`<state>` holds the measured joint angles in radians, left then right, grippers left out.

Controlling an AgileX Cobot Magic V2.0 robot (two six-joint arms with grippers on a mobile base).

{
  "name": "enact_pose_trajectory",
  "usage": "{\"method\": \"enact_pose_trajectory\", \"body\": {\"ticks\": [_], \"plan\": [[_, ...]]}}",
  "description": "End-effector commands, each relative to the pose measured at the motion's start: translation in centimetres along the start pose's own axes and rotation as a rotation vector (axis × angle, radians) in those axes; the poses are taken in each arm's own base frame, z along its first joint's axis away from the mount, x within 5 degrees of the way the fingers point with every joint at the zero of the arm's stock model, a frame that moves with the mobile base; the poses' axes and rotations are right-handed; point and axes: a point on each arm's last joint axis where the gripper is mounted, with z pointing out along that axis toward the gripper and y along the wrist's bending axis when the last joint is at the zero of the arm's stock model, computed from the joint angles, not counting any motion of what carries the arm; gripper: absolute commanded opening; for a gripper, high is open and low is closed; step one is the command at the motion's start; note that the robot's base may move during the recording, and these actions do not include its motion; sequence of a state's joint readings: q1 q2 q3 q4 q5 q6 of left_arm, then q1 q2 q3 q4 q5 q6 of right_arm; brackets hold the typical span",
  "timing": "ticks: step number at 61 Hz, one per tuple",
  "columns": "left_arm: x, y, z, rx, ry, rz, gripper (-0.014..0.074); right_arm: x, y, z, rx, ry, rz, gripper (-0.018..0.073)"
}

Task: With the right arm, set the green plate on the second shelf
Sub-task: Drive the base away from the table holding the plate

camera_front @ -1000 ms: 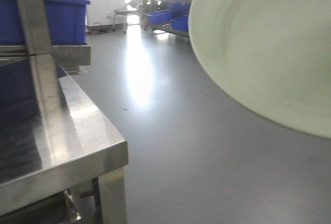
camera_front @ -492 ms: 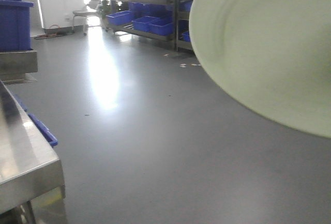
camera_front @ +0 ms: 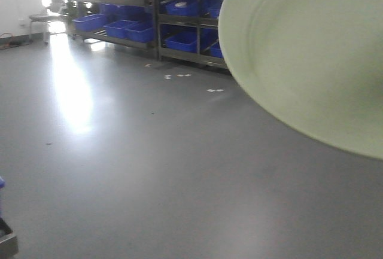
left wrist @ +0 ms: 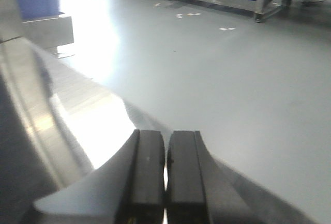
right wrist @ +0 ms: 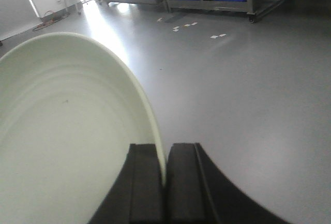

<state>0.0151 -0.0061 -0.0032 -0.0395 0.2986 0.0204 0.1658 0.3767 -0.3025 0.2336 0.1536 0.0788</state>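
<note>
Right wrist-mounted cam: right end effector (right wrist: 164,154) clamps green plate (right wrist: 67,131) rim; left end effector (left wrist: 166,144) closed, empty.

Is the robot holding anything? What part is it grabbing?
Yes. The right gripper holds the green plate, its fingers pinching the plate's rim. The left gripper is shut with nothing in it.

The green plate (camera_front: 311,49) reads pale sage, with faint concentric rings. Behind the green plate, blue bins (camera_front: 179,40) on dark grey racks (camera_front: 157,8); below it, plain grey floor (camera_front: 149,169), white flecks (camera_front: 214,90).
</note>
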Motion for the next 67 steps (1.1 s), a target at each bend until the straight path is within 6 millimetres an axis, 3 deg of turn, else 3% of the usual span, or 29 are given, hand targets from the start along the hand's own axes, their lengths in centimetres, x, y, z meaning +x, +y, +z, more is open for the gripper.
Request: {"method": "enact_pose_trajectory", "body": {"ticks": [1,67], "plan": [[0.48,0.03,0.21,-0.001,-0.061,-0.001,0.0124,-2.07,0.39,-0.25,-0.014,-0.137,0.009,0.0051],[0.48,0.03,0.21,-0.001,-0.061,-0.001,0.0124,-2.07,0.39,-0.25,-0.014,-0.137,0.009,0.0051]]}}
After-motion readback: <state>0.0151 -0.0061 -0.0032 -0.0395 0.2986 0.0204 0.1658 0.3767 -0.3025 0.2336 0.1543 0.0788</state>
